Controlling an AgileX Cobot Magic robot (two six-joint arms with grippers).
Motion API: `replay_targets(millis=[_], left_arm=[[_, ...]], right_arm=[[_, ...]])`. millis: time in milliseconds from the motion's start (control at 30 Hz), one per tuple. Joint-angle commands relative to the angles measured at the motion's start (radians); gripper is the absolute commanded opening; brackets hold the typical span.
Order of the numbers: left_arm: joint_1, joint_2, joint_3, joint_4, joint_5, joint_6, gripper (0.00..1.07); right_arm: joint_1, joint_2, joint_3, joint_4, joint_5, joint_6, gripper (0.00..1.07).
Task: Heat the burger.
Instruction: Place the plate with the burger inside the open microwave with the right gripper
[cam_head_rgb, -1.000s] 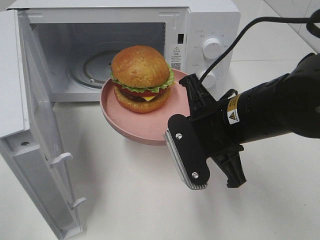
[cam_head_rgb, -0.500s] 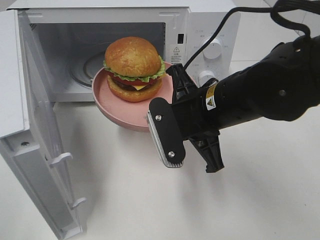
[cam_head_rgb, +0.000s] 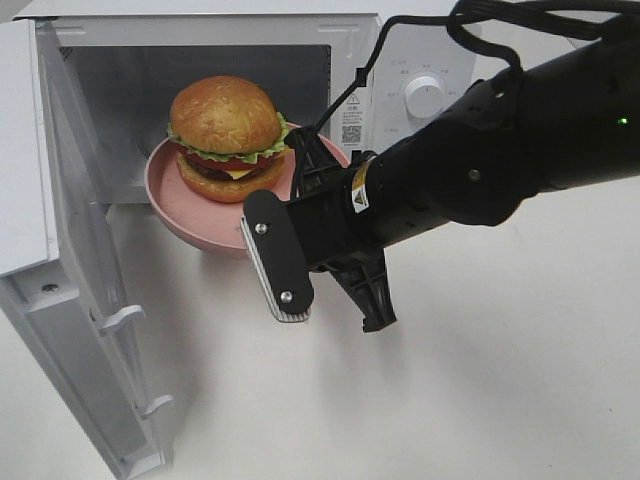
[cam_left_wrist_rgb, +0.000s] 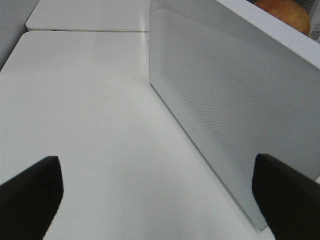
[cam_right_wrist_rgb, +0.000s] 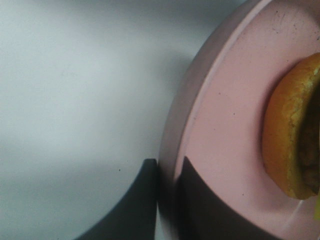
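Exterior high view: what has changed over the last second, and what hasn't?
The right gripper, shut on the pink plate at its rim, has carried the plate and the burger leftward, up to the microwave and its open cavity. No grip was taken or released. The burger sits upright on the plate as before, the door stays open, and the left gripper stays open beside the door.

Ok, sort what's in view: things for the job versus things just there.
For the job: burger; plate under it; open microwave; right gripper, clamped on the plate's rim.
Just there: left gripper, open, holding nothing; table.
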Motion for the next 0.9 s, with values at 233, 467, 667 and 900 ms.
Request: replay_targets(millis=[233,467,667,900], left_arm=[[0.001,-0.008,-0.001,-0.006,-0.003,-0.004,0.98],[0.001,-0.008,-0.001,-0.006,-0.003,-0.004,0.98],[0.001,-0.008,-0.001,-0.006,-0.003,-0.004,0.98],[0.001,-0.008,-0.001,-0.006,-0.003,-0.004,0.98]], right_arm=[[-0.001,0.064,-0.113,-0.043,0.006,0.04,0.0],[-0.001,0.133,-0.21,-0.09,0.061,0.101,0.0],[-0.001,0.167,-0.293,-0.124,0.096,0.143,0.0],[-0.001,0.213,-0.373,-0.143,0.122,0.169,0.0]])
